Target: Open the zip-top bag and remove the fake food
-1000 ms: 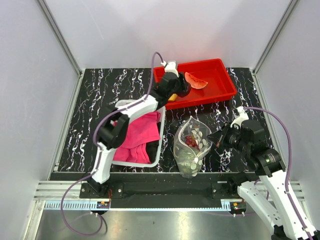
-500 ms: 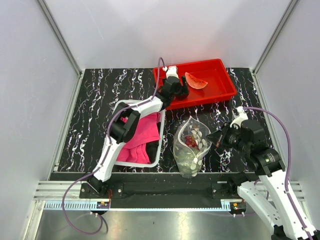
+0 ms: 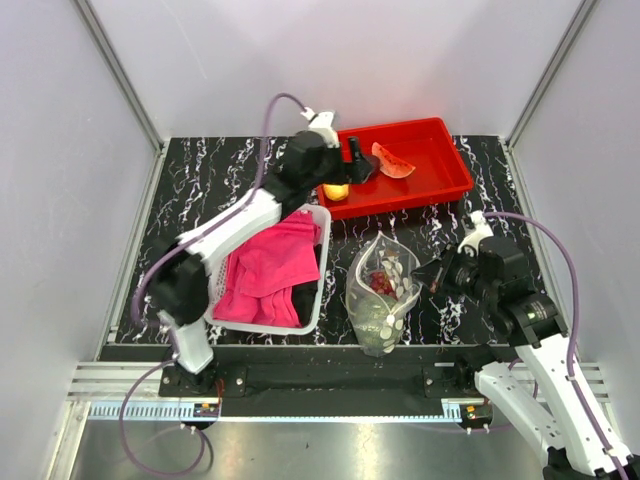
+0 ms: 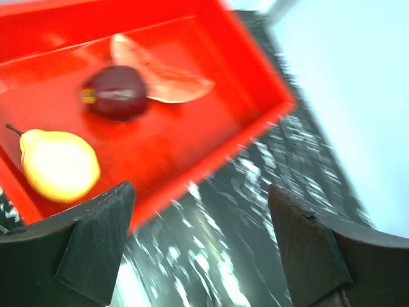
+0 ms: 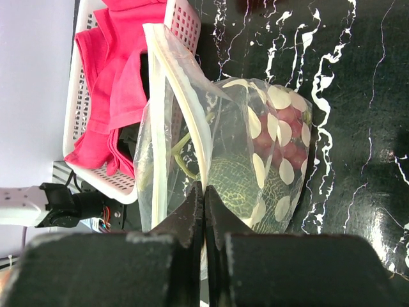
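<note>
The zip-top bag [image 3: 382, 292], clear with pale dots, stands open on the table, and shows in the right wrist view [image 5: 255, 128]. My right gripper [image 3: 432, 272] is shut on its rim [image 5: 204, 188]. Inside are a green netted melon [image 5: 238, 185] and dark red grapes [image 5: 287, 137]. My left gripper [image 3: 358, 168] is open and empty [image 4: 199, 192], above the near left part of the red tray [image 3: 432, 160]. In the tray [image 4: 211, 121] lie a watermelon slice [image 4: 163, 67], a dark red round fruit [image 4: 115, 101] and a yellow fruit [image 4: 59, 164].
A white basket [image 3: 322, 262] of pink cloth [image 3: 265, 265] stands left of the bag, close to it; it shows in the right wrist view [image 5: 86, 121]. White walls enclose the black marbled table [image 3: 200, 200] on three sides.
My left arm's elbow has swung left and up, while its gripper stays over the tray's left end. The right gripper and the bag have barely moved.
</note>
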Available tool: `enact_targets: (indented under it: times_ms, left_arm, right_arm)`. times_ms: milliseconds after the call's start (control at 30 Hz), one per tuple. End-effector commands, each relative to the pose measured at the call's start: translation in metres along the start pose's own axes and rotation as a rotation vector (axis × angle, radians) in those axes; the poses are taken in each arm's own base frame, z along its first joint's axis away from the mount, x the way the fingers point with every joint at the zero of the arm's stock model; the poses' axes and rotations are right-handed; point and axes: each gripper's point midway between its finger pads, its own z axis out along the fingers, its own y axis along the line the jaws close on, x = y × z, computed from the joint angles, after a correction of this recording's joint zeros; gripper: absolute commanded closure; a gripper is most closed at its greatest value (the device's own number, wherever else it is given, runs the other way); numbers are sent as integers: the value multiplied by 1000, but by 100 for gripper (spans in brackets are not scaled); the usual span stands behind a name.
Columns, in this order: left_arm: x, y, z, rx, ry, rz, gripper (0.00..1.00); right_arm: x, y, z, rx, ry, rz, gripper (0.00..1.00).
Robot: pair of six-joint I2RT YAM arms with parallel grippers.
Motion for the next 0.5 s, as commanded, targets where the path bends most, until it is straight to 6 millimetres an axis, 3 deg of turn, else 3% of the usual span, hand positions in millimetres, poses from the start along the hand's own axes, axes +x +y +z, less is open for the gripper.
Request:
enact_targets:
  times_ms: [0,67,100,133,233,300,367,467]
  left_arm:
    - [8,-38,-71,163,88,-1,17]
    - [26,-55,-99,219,124,21,20]
    - [38,-73,-110,261,143,51,22]
    - [37,-86,-126,291,129,85,23]
    - [70,-103,-145,305,190,165,29]
    - [86,-92,-149,214,235,155,29]
    - [106,-90,-153,193,269,165,22]
    - [119,-76,-152,107,276,189,18]
  right_arm:
    - [-6,10,-1,-39,-8,-19,100]
    - [-6,13,0,-48,-2,-19,100]
    - [-7,15,-1,-53,3,-22,100]
    - [-7,15,1,-55,7,-25,100]
    - [-5,23,2,-103,36,-63,100]
    - [-6,27,1,-119,40,-76,100]
    - [-8,29,0,-123,36,-84,100]
    - [-11,33,-2,-134,33,-85,100]
